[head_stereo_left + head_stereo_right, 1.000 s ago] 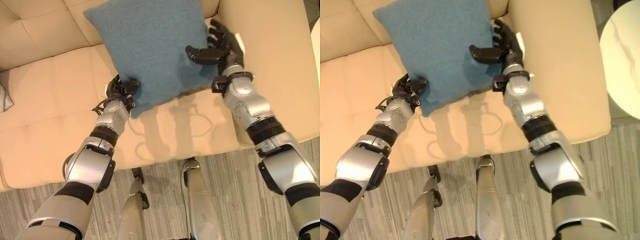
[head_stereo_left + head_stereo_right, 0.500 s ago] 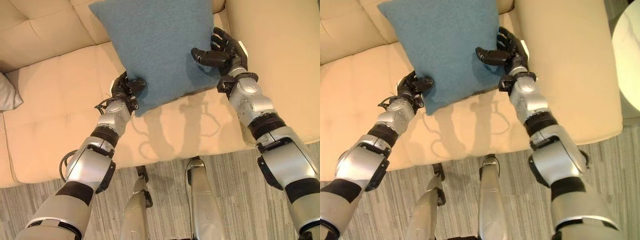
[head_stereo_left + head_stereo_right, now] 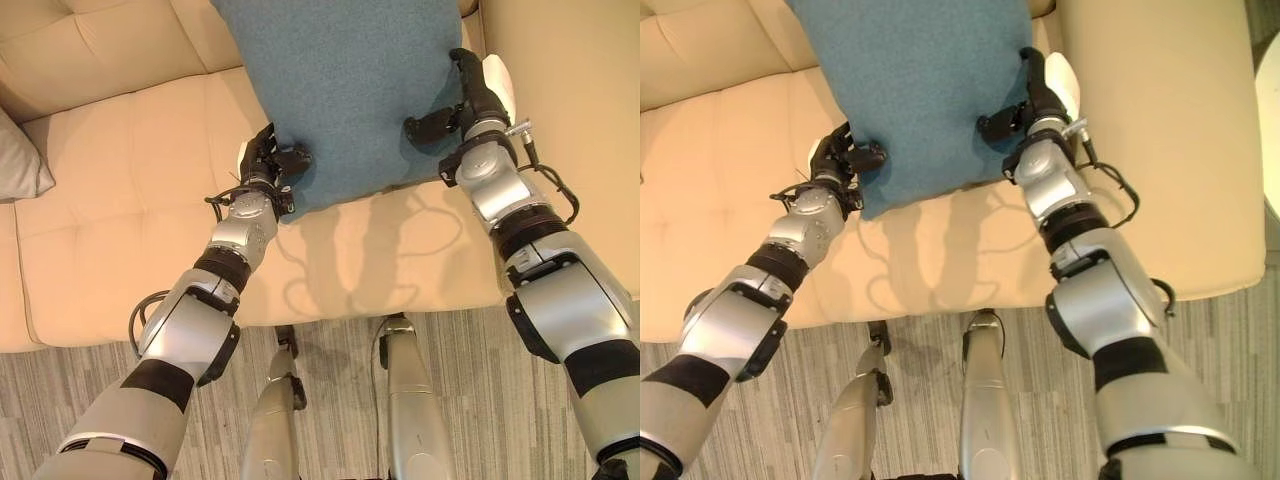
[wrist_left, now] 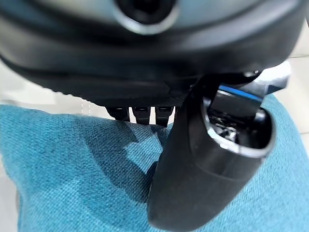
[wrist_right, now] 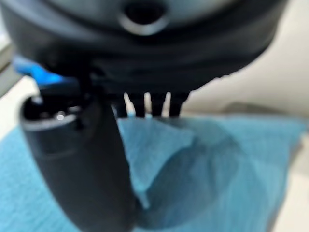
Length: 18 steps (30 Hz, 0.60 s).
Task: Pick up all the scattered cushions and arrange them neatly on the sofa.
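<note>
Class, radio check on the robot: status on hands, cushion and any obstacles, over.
Left hand and right hand are both open around the blue cushion, which rests on the sofa seat. Grey cushion lies far left, not in the way.

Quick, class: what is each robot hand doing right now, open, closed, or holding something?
Left robot hand: open at the lower left corner of the blue cushion.
Right robot hand: open at the cushion's right edge, thumb in front.

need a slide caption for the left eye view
Both hands, left hand and right hand, are open around the lower corners of a blue cushion on the beige sofa seat.
</note>
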### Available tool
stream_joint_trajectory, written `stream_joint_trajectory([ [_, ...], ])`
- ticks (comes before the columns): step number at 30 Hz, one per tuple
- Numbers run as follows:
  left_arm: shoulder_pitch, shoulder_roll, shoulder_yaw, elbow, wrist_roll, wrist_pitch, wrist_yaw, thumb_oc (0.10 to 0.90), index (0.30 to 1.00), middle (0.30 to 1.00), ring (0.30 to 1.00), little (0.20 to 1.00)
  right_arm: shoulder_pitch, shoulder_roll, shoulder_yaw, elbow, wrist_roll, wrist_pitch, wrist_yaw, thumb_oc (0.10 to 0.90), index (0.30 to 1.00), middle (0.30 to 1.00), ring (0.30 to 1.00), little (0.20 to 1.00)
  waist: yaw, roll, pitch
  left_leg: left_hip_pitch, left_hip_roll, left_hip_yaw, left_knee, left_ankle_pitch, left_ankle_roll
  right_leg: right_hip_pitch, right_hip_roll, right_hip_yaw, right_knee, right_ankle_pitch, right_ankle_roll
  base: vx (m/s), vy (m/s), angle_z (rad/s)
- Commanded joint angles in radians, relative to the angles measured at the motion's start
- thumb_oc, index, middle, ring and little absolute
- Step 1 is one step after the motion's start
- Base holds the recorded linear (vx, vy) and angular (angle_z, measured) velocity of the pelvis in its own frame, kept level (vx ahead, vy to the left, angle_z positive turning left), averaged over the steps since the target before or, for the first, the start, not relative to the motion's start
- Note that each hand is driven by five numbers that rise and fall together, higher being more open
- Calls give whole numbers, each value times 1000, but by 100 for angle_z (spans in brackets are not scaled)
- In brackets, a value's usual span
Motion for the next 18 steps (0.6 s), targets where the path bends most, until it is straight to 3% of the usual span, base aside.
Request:
stream_joint_trajectory([
  [1,-181,-44,-37,-125,25,-123,-65,436,354,354,354,354,-29,41,40,30,131,-64,46,588,582,582,582,582,8,9,-33,34,57,-26,81,-155,-38,34,16,7,-63,-47,45,0,0,0],
  [2,-172,-48,-40,-143,7,-132,-83,400,300,300,300,300,-23,53,35,21,176,-80,71,400,300,300,300,300,9,8,-29,29,57,-26,83,-153,-40,31,17,5,-62,-46,45,0,0,0],
  [5,-99,-56,-31,-193,-46,-159,-109,400,300,300,300,300,21,90,24,-17,254,-124,109,400,300,300,300,300,8,0,-31,21,60,-27,88,-151,-44,27,19,1,-57,-47,41,-3,-13,2],
  [9,-112,-71,-76,-189,-14,-152,-128,400,300,300,300,300,48,110,31,-26,244,-119,118,400,300,300,300,300,-1,-16,-43,26,73,-23,88,-147,-50,33,22,-8,-54,-51,39,8,4,2],
  [16,-125,4,-103,-287,199,-178,-40,400,300,300,300,300,106,8,-24,-206,129,-146,11,400,300,300,300,300,-17,-36,-64,45,84,-19,88,-160,-55,48,24,-10,-45,-59,41,5,3,2],
  [18,-175,60,-97,-325,317,-209,56,400,300,300,300,300,73,-58,-48,-283,18,-169,-89,400,300,300,300,300,-22,-44,-75,48,86,-14,90,-167,-58,43,25,-6,-42,-64,44,0,0,0],
])
